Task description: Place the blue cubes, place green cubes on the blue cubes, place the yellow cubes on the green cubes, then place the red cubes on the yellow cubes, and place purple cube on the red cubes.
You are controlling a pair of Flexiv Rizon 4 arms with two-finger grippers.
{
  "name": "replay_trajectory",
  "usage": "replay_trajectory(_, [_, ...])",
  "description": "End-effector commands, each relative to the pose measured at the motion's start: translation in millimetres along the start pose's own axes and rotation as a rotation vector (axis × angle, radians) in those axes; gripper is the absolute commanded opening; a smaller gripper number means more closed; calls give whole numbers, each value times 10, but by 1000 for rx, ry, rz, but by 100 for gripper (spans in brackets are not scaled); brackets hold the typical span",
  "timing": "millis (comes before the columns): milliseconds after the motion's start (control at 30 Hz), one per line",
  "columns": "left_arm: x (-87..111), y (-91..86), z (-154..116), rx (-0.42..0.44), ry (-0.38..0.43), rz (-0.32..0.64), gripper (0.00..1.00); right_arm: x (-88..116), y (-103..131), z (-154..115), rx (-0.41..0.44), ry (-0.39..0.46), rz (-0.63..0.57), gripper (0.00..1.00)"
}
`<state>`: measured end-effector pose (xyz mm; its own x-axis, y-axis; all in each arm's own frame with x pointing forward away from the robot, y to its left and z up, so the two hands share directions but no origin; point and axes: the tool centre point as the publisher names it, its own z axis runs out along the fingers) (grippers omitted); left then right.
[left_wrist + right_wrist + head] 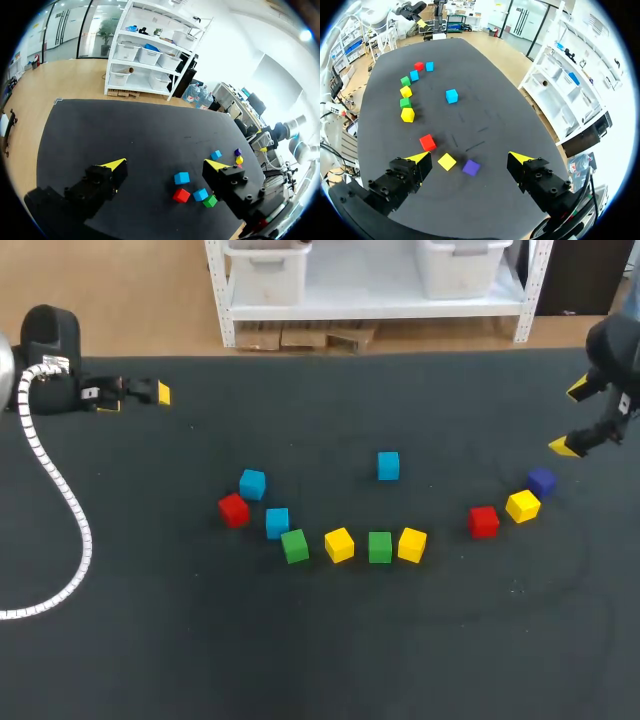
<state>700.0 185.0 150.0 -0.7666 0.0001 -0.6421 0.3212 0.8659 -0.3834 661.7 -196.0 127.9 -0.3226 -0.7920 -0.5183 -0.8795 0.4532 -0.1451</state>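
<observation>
Three blue cubes lie on the black table: one (252, 483) beside a red cube (233, 509), one (277, 522) next to a green cube (294, 545), one (388, 465) alone farther back. A yellow cube (339, 544), a second green cube (379, 546) and another yellow cube (412, 544) continue the row. At the right sit a red cube (483, 521), a yellow cube (522, 506) and the purple cube (541, 481). My left gripper (135, 398) stands open and empty at the far left. My right gripper (571, 418) hangs open just behind the purple cube (471, 167).
A white ribbed cable (60, 500) loops over the table's left side. The table's back edge (380, 353) runs in front of a shelf. Bare black mat (330, 650) lies in front of the cube row.
</observation>
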Motion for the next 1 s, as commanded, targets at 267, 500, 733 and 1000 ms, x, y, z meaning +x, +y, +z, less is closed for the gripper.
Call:
replay_trajectory(267, [-209, -111, -89, -21, -12, 70, 100, -4, -13, 9, -4, -1, 0, 100])
replay_trajectory(500, [-274, -490, 11, -35, 107, 248, 100, -4, -13, 9, -4, -1, 0, 100])
replay_trajectory(733, [29, -827, 439, -131, 364, 514, 100, -4, -13, 9, -4, -1, 0, 100])
replay_trajectory(1000, [390, -907, 884, -94, 620, 663, 100, -4, -13, 9, -4, -1, 0, 100])
